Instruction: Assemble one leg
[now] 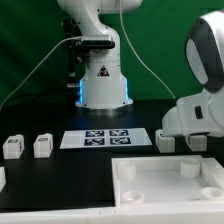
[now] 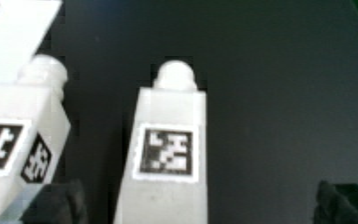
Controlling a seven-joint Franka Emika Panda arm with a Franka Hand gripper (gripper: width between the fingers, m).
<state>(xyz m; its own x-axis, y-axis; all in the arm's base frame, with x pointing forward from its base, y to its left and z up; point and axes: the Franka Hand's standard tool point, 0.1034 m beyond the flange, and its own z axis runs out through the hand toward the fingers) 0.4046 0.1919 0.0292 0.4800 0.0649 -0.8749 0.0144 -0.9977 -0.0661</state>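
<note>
In the wrist view a white leg [image 2: 172, 130] with a round peg at its far end and a square marker tag lies between my fingers. My gripper [image 2: 202, 205] is open: one dark finger [image 2: 51, 205] is beside the leg, and the other [image 2: 354, 200] stands well apart from it. A second leg [image 2: 25, 125] lies alongside, outside the jaws. Part of the marker board [image 2: 16, 30] shows beyond it. In the exterior view my gripper [image 1: 190, 138] is low over the table at the right, next to a leg [image 1: 165, 141].
The large white tray-like part [image 1: 165, 185] lies at the front right. The marker board [image 1: 100, 138] lies in the middle, before the robot base [image 1: 103, 85]. Two more legs [image 1: 13, 146] [image 1: 42, 146] stand at the exterior view's left.
</note>
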